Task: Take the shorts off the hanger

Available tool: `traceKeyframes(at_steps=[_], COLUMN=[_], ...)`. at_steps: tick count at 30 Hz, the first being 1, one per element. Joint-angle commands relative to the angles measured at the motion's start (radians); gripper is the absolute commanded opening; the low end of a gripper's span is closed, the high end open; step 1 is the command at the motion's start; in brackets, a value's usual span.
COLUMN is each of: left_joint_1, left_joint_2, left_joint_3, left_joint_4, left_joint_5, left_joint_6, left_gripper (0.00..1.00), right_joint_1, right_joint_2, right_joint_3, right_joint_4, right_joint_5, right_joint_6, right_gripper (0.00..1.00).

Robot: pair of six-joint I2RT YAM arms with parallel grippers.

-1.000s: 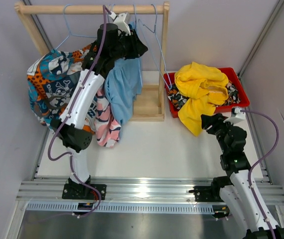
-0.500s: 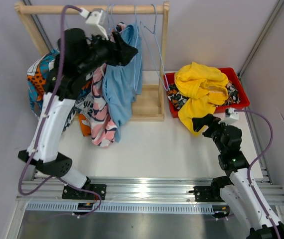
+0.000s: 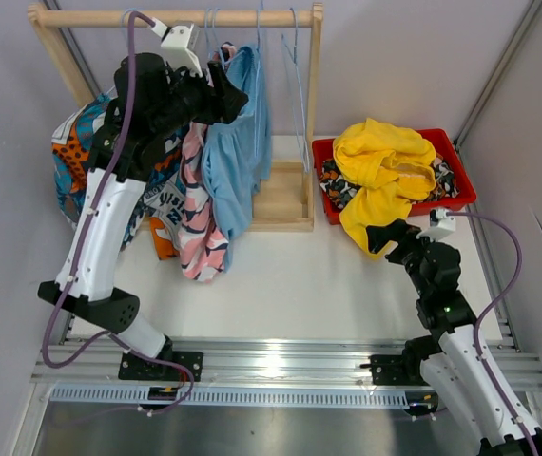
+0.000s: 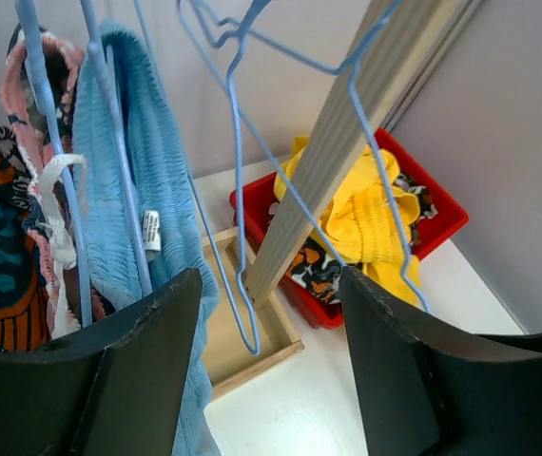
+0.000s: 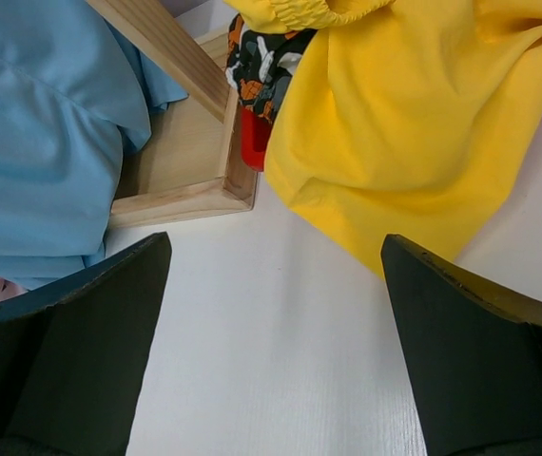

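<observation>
- Yellow shorts (image 3: pixel 385 161): plain bright yellow.
- Light blue shorts (image 3: pixel 238 166): plain, with a white label.
- Pink shorts (image 3: pixel 198 223): pink and white, dark marks.
- Patchwork shorts (image 3: pixel 76 176): teal, orange and white print.
- Blotched shorts (image 5: pixel 261 71): black, orange, white.
- Bin (image 3: pixel 461 182): red.
- Hangers (image 4: pixel 235 190): light blue wire.
- Rack (image 3: pixel 316 85): pale wood.
- Counter (image 3: pixel 300 275): white.
</observation>
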Motion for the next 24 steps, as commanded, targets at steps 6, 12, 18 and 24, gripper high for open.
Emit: traceKeyframes(at_steps=[6,12,18,24], left_joint_1=[0.024,0.026,0.026,0.026], left_joint_2=[0.034,0.007,0.000,-0.007], left_joint_3=[-0.004,-0.032,-0.047,-0.064], left_joint_4=[0.016,0.026,0.020,0.032], left_joint_5=[-0.045,-0.064,-0.125,-0.154], left_joint_6=[0.029,0.040,0.066,0.063], left_gripper=[0.65,0.65,0.66,0.65], right_joint_1=[0.005,0.005,0.005,0.005], right_joint_2=[-0.034,-0.025,-0.020,-0.016], right_joint_3=[-0.030,-0.039,-0.048,-0.056], right_joint_4=[-0.024,-0.013,-0.004,-0.005], right_joint_5=[0.034,0.036,0.034,0.028], right_joint_6=[-0.018,-0.021,-0.018,-0.016], right_gripper=[0.99,0.99,0.99,1.00])
